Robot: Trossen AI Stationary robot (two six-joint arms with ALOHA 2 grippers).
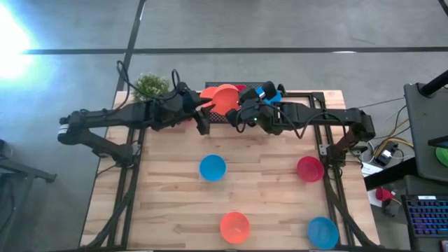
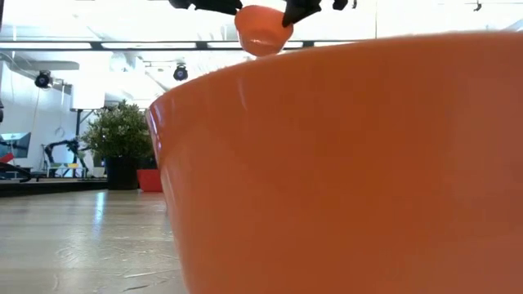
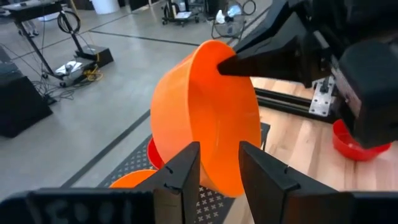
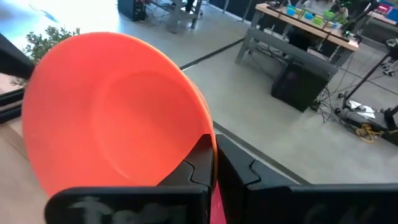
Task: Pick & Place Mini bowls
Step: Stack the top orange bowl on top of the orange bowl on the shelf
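Observation:
An orange mini bowl [image 1: 225, 98] hangs tipped on its side in the air over the black mesh rack [image 1: 210, 115] at the table's far edge; the low view shows it aloft [image 2: 263, 28]. My right gripper [image 4: 214, 165] is shut on its rim. My left gripper [image 3: 219, 171] is open at the bowl's opposite side, its fingers standing on either side of the bowl's lower edge [image 3: 224, 183]; whether they touch it I cannot tell. More bowls, orange [image 3: 134, 177] and red [image 3: 357, 140], sit at the rack. My right gripper pinches the orange bowl's rim [image 4: 202, 140], one finger inside the bowl and one outside. In the left wrist view its fingertip [image 3: 236, 62] reaches the rim from the table's right. The bowl is lifted clear and tipped, its opening facing the right arm.
On the table stand a blue bowl [image 1: 213, 167], a red bowl [image 1: 310, 169], an orange bowl [image 1: 234, 227] near the near edge, filling the low view [image 2: 343, 163], and a blue bowl [image 1: 323, 232]. A green potted plant [image 1: 150, 85] stands at the far left corner.

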